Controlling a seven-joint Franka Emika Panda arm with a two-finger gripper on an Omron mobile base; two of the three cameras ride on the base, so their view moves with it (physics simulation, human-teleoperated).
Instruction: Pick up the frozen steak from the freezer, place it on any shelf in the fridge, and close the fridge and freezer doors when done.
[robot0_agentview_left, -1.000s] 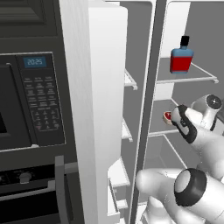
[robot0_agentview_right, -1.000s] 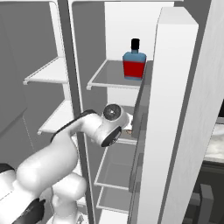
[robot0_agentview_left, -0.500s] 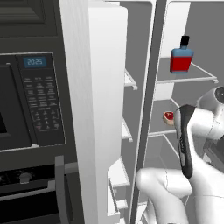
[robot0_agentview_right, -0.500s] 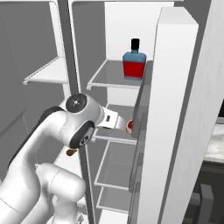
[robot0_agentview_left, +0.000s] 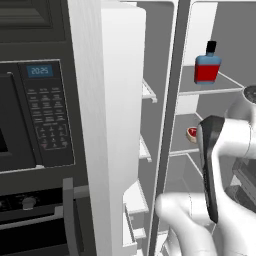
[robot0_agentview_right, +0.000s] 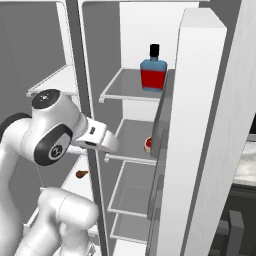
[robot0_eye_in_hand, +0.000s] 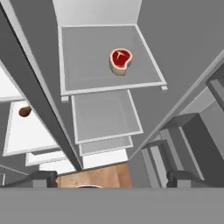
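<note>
Although the steak (robot0_eye_in_hand: 120, 59) already lay on the fridge's middle shelf (robot0_eye_in_hand: 87, 65), below the bottle (robot0_agentview_left: 206, 69), the empty gripper (robot0_eye_in_hand: 111, 179), fingers spread wide, hung outside, where swinging carelessly toward the open doors risked clipping the divider (robot0_agentview_right: 87, 100).
</note>
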